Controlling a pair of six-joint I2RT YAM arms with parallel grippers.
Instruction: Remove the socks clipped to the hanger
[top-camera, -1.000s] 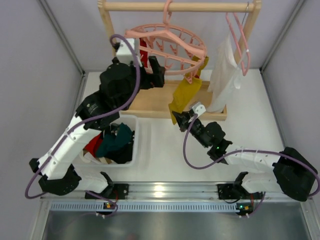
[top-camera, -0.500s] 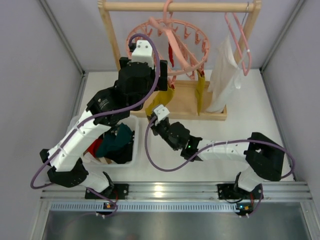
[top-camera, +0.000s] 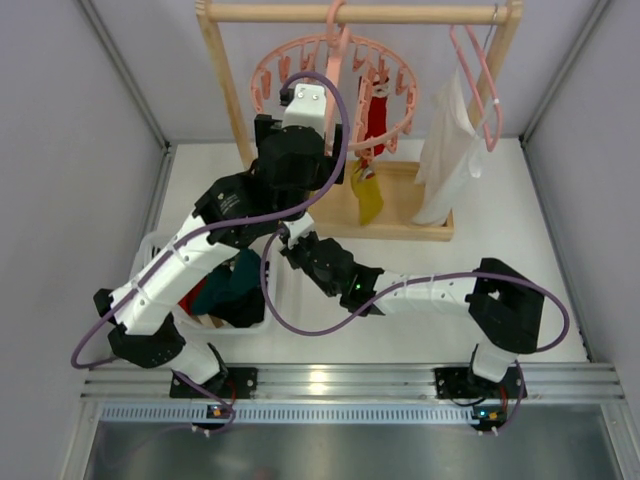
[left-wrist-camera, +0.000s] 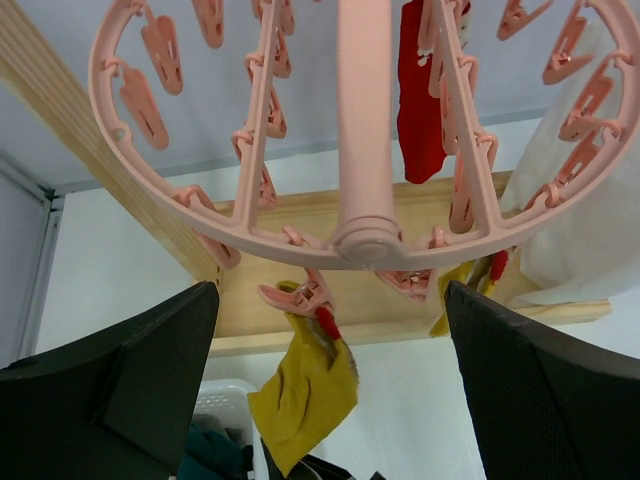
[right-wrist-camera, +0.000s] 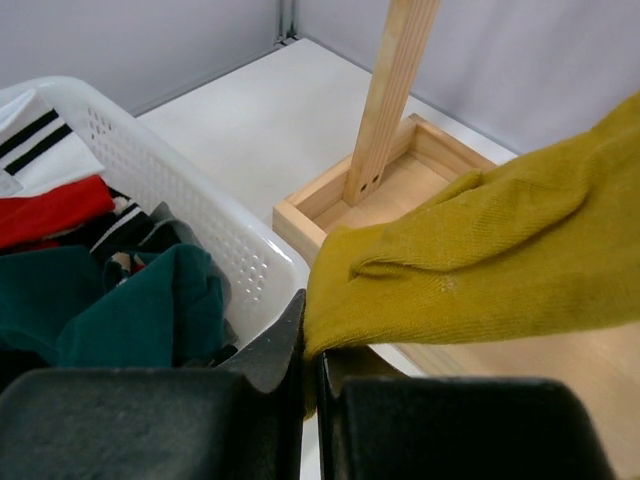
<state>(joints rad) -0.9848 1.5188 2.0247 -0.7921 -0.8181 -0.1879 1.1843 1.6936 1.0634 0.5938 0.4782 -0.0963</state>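
The pink ring hanger (top-camera: 335, 88) hangs from the wooden rail; it fills the top of the left wrist view (left-wrist-camera: 360, 235). A red sock (top-camera: 377, 120) and a mustard sock (top-camera: 367, 195) hang from its clips. My left gripper (top-camera: 302, 125) is open and empty right under the ring's hub, its fingers (left-wrist-camera: 120, 390) spread wide. Another mustard sock (left-wrist-camera: 305, 390) hangs from a clip there. My right gripper (right-wrist-camera: 312, 350) is shut on the lower end of a mustard sock (right-wrist-camera: 480, 250), beside the basket; in the top view it (top-camera: 292, 240) is partly hidden by the left arm.
A white basket (right-wrist-camera: 200, 190) at the left holds teal (right-wrist-camera: 130, 310) and red socks (right-wrist-camera: 50, 215); its rim shows in the top view (top-camera: 152, 245). The wooden rack's post (right-wrist-camera: 395, 90) and base (top-camera: 410, 228) stand behind. A white cloth (top-camera: 450, 150) hangs on a slim pink hanger at the right.
My right gripper has moved left with the mustard sock, from mid-table to beside the basket. My left gripper has turned under the ring. The ring has swung and levelled.
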